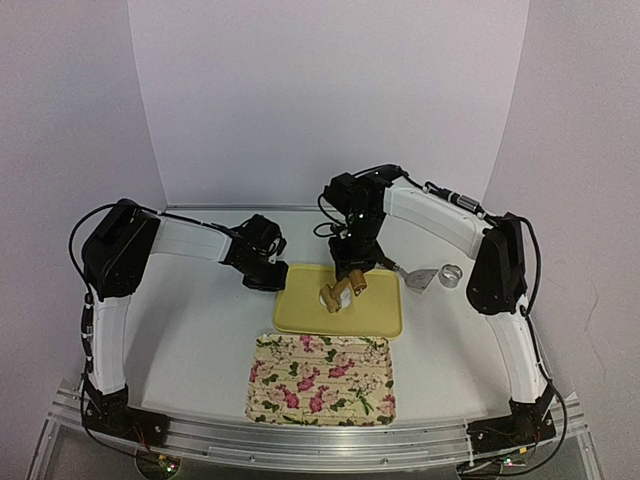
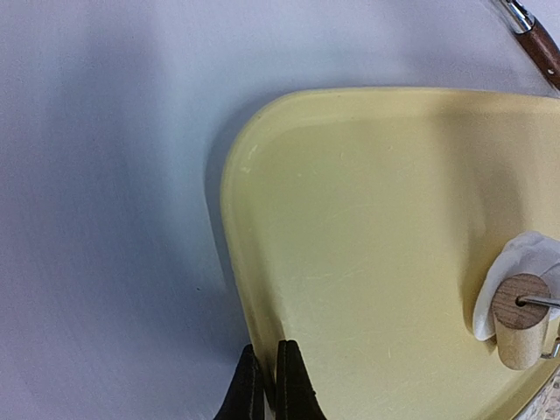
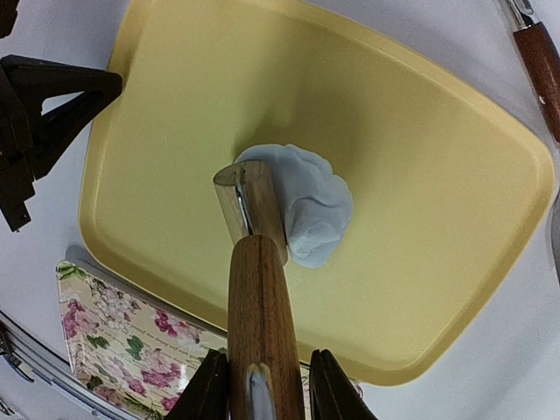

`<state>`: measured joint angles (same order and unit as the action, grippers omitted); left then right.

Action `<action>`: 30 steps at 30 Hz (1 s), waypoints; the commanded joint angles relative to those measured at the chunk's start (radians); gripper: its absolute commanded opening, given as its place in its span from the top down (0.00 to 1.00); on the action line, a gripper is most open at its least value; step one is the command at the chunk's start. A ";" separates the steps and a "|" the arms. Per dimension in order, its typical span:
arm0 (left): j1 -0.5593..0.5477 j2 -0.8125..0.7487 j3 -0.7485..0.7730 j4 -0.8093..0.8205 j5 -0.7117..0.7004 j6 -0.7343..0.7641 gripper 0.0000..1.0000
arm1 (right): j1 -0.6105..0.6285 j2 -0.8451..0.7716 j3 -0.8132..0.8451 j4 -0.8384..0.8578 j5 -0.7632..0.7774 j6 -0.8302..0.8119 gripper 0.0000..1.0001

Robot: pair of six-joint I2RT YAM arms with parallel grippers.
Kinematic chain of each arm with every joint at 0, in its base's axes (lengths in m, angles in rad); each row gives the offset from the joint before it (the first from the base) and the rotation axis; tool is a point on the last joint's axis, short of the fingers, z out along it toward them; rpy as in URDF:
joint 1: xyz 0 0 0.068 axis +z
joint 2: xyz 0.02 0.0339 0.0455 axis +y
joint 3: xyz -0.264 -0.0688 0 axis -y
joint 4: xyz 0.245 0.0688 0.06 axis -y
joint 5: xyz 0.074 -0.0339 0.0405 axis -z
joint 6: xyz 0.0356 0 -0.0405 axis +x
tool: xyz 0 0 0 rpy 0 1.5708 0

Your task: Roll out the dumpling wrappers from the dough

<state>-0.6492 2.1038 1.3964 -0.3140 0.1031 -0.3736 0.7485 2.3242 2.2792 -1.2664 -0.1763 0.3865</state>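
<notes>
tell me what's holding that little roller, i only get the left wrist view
Observer: The right gripper is shut on the roller, around its wooden handle.
Operator: how much dough is there, i see only a sliver
Observer: One small, uneven white lump of dough, with the roller's head over one side of it.
Operator: anything in front of the yellow tray
Observer: A floral tray lies just nearer the arm bases than the yellow tray.
</notes>
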 commanded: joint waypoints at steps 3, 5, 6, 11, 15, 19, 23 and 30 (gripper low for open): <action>-0.008 -0.047 -0.055 -0.032 0.047 0.058 1.00 | -0.026 0.110 0.038 -0.301 -0.032 -0.006 1.00; -0.008 -0.051 -0.062 -0.025 0.062 0.058 1.00 | -0.026 0.117 0.037 -0.281 -0.054 -0.002 1.00; -0.008 -0.051 -0.064 -0.023 0.068 0.056 1.00 | -0.026 0.118 0.031 -0.266 -0.063 0.001 1.00; -0.012 -0.052 -0.071 -0.015 0.085 0.042 1.00 | -0.026 0.125 0.022 -0.192 -0.132 0.025 1.00; -0.014 -0.054 -0.073 -0.014 0.093 0.022 1.00 | -0.026 0.116 0.040 -0.129 -0.186 0.050 1.00; -0.013 -0.051 -0.070 -0.019 0.076 -0.001 1.00 | -0.025 0.106 0.085 -0.115 -0.199 0.059 1.00; -0.013 -0.041 -0.058 -0.051 0.047 -0.052 1.00 | -0.026 0.044 0.102 -0.091 -0.207 0.065 1.00; -0.013 -0.055 -0.078 -0.037 0.051 -0.162 1.00 | -0.026 -0.093 0.134 -0.055 -0.218 0.128 1.00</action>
<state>-0.6473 2.0825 1.3508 -0.2700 0.1284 -0.4756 0.7163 2.3763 2.3559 -1.3098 -0.3904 0.4667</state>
